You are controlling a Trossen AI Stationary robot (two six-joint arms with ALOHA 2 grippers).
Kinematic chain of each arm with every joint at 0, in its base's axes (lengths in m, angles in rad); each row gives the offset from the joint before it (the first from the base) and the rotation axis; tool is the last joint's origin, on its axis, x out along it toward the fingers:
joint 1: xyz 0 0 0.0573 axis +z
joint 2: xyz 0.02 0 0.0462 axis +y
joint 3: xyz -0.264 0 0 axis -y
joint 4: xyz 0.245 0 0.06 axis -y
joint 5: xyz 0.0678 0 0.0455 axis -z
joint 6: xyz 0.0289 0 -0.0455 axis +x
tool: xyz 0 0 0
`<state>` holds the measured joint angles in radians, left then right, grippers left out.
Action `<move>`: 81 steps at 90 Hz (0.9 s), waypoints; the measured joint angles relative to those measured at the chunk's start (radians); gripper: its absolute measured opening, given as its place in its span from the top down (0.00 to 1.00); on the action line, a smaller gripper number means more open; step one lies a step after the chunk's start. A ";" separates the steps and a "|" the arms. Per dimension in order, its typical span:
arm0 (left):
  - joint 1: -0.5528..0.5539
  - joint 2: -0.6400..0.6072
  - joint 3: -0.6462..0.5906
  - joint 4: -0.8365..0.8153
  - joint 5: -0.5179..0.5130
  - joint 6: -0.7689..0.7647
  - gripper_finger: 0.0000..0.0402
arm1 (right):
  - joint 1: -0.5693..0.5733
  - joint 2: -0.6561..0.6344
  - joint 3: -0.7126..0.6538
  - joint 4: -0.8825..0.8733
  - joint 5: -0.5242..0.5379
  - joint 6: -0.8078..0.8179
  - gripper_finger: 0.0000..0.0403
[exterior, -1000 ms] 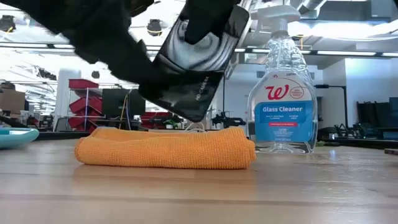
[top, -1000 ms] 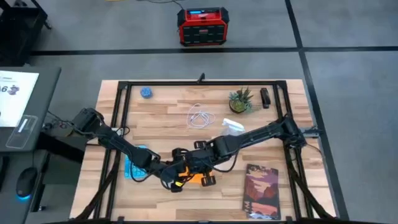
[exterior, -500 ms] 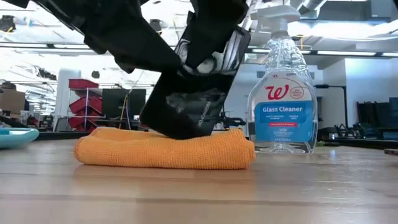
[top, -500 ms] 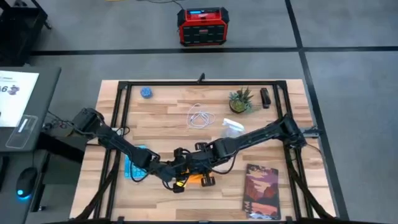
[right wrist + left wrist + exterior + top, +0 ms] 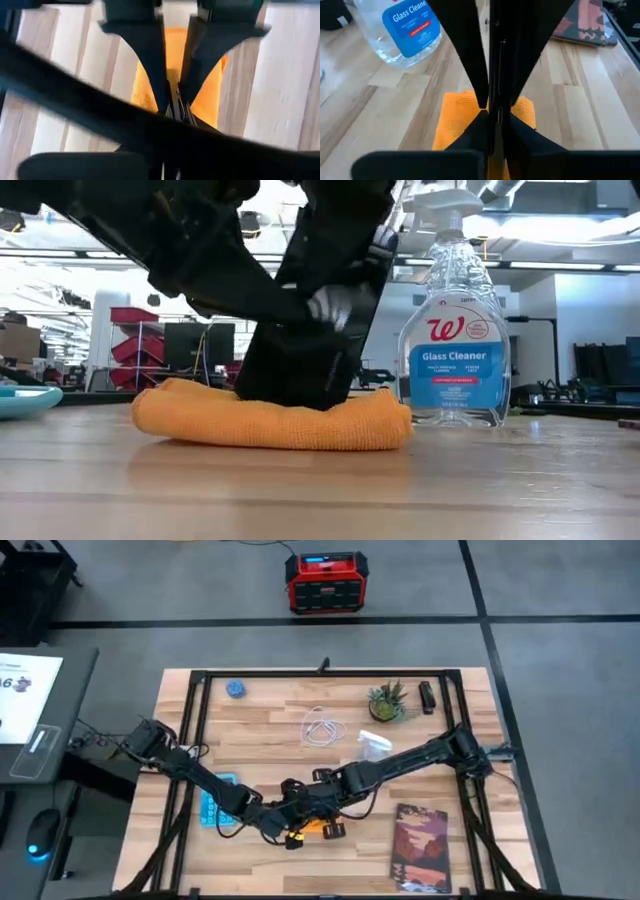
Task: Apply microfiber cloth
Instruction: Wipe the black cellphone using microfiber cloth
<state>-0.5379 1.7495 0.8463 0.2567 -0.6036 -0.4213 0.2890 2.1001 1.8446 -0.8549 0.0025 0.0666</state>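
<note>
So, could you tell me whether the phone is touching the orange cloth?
Touching: in the low view the smartphone presses its lower edge into the microfiber cloth, denting it.

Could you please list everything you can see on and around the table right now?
Cloth: one, orange, front middle of the table, under the phone.
Phone: one, black, standing on edge, pressed into the cloth.
Spray bottle: one, clear with blue label, beside the cloth.
Calculator: one, blue, front left.
Book: one, dark red, front right.
Cable: one, white, coiled, centre back.
Plant: one, green, back right.
Box: one, red and black, on the floor beyond the table.
Left pincer: shut on the phone.
Right pincer: shut on the phone.
</note>
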 joint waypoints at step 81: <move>-0.102 0.001 -0.003 -0.060 -0.198 -0.073 0.98 | 0.183 -0.305 -0.838 0.983 0.512 0.201 0.62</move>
<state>-0.6403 1.7504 0.8433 0.1969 -0.8017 -0.4945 0.4722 1.7953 1.0063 0.1276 0.5141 0.2674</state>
